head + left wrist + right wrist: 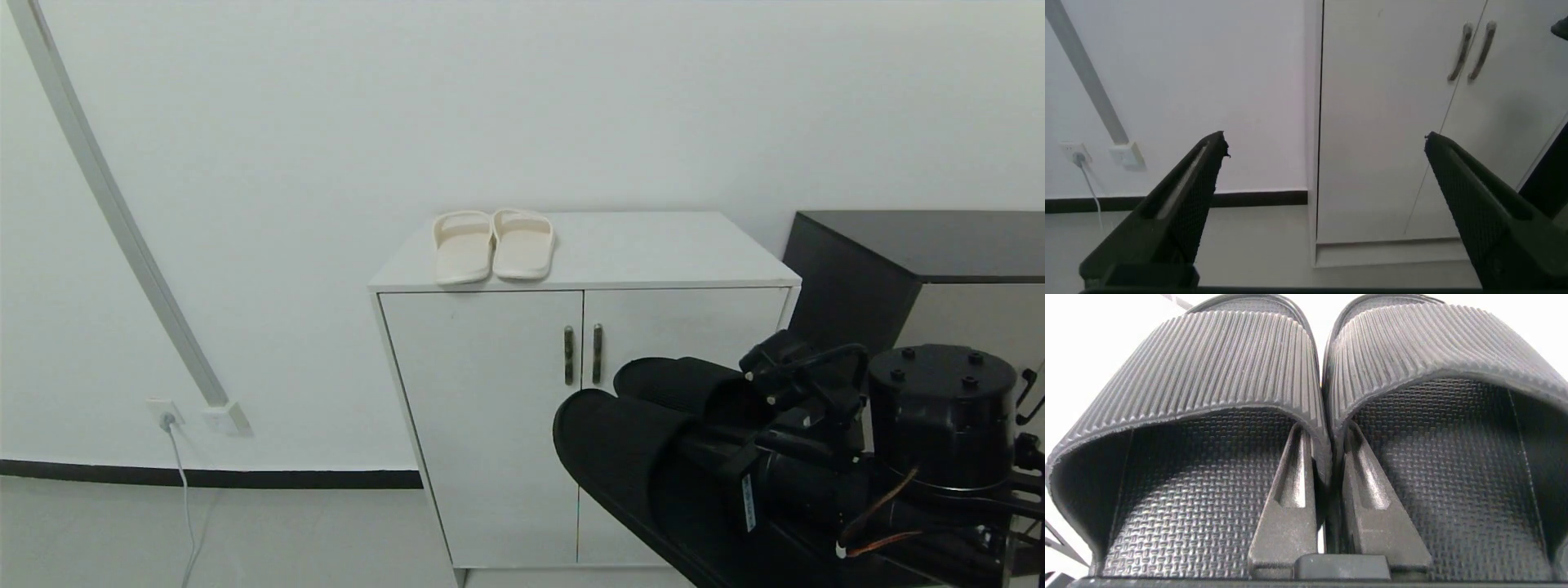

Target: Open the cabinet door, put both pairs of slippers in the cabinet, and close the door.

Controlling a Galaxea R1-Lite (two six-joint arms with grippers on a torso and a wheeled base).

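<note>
The white cabinet (482,408) stands against the wall with both doors shut, its two dark handles (582,354) side by side at the middle. A cream pair of slippers (494,245) lies on its top, toward the left. My right gripper (1327,457) is shut on the black pair of slippers (653,425), one finger inside each slipper, pinching their inner walls together. It holds them in front of the right door, low down. My left gripper (1327,151) is open and holds nothing, low and facing the cabinet's left door (1388,122) and the handles (1474,51).
A black cabinet (906,245) stands close to the white cabinet's right side. A wall socket with a cable (167,416) and a slanted cable duct (106,196) are on the wall to the left. Bare grey floor (204,539) lies to the cabinet's left.
</note>
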